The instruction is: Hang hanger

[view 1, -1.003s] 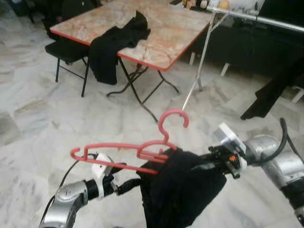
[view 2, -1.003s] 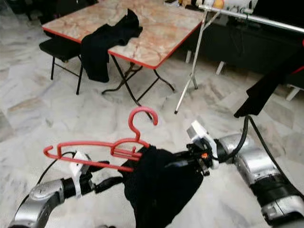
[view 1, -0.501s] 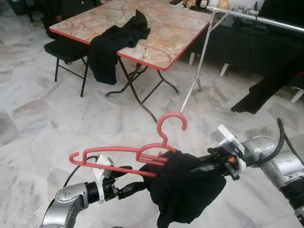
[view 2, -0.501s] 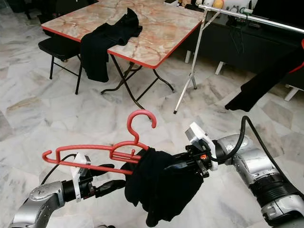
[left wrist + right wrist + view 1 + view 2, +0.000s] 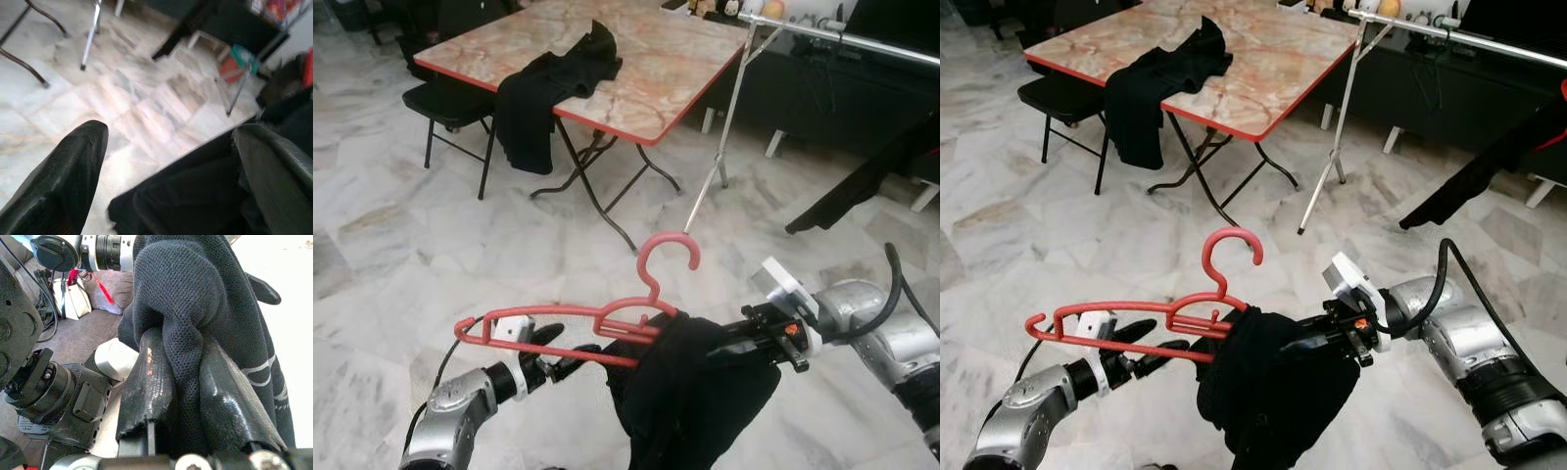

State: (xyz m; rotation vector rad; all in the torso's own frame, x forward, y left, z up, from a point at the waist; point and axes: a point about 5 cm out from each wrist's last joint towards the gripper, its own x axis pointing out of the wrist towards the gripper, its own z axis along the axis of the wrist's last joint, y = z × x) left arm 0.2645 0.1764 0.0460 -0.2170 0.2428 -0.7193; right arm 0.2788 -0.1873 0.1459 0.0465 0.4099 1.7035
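Now my right gripper (image 5: 181, 382) pinching black garment (image 5: 695, 392), left gripper (image 5: 563, 348) spread beside red hanger (image 5: 597, 318); keep hook upright toward rail (image 5: 842, 34).

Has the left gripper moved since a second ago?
Yes. The left gripper has shifted slightly near the red hanger's lower bar, fingers now open beside the black garment.

Red hanger (image 5: 578, 318), black garment (image 5: 690, 392), marbled table (image 5: 646, 59)
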